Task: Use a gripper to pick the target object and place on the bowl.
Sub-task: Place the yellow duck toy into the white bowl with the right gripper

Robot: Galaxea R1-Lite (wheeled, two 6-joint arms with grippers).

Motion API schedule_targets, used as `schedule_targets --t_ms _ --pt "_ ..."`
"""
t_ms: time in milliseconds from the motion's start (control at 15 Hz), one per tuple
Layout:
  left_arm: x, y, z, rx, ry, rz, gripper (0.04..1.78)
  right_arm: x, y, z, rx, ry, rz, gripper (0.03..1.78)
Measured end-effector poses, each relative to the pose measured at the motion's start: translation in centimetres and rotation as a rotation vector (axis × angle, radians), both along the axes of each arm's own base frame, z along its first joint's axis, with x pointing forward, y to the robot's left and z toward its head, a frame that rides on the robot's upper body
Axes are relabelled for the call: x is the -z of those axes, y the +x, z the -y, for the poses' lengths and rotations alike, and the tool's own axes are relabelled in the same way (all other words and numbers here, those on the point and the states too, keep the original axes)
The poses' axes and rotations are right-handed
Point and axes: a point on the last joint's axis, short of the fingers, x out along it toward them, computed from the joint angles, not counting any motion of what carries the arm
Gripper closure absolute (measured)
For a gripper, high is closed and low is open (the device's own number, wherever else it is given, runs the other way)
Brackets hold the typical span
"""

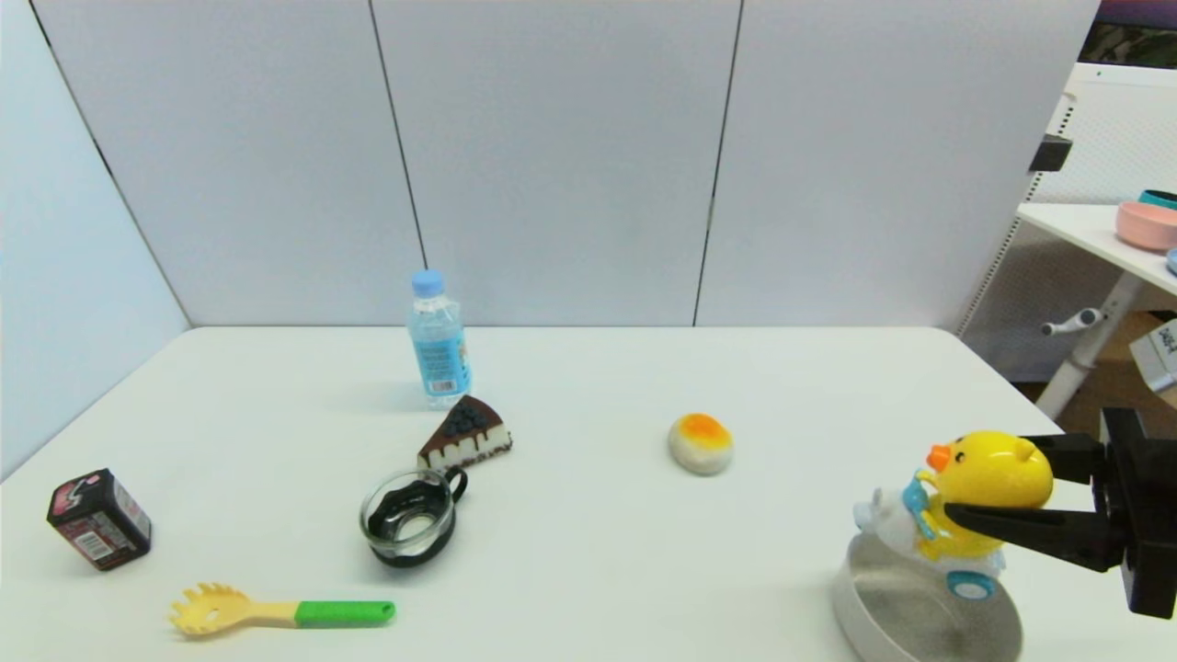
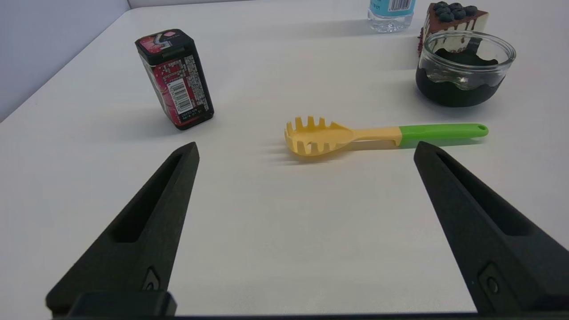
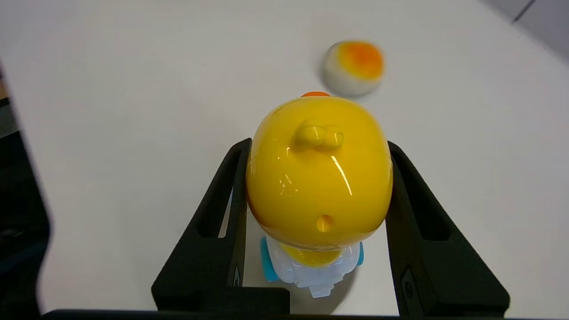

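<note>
One bun point(image 1: 701, 443) near, right tool point(image 1: 998, 492) clamping duck point(image 1: 988, 483) over bowl point(image 1: 924, 611)

Before me lies a white table point(image 1: 588, 386) with rounded corners, evenly lit, shadows soft. Behind it stand pale grey wall panels point(image 1: 552, 156), split by thin dark seams, and another panel point(image 1: 55, 276) angles along my left. Off to my right stands a second white table point(image 1: 1094, 230) on a white leg, with a perforated white board point(image 1: 1117, 138) behind it
</note>
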Motion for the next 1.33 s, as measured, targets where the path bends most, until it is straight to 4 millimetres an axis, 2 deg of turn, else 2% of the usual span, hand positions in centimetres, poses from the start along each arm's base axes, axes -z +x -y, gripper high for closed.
schedule_targets --t_ms 333,1333 --pt "0.0 0.0 0.0 0.000 0.000 0.000 0.11 0.8 -1.2 1.0 -0.041 -0.075 -0.038 0.95" --pt "0.0 0.0 0.0 0.000 0.000 0.000 0.11 2.1 -0.7 0.6 -0.109 -0.066 -0.082 0.95"
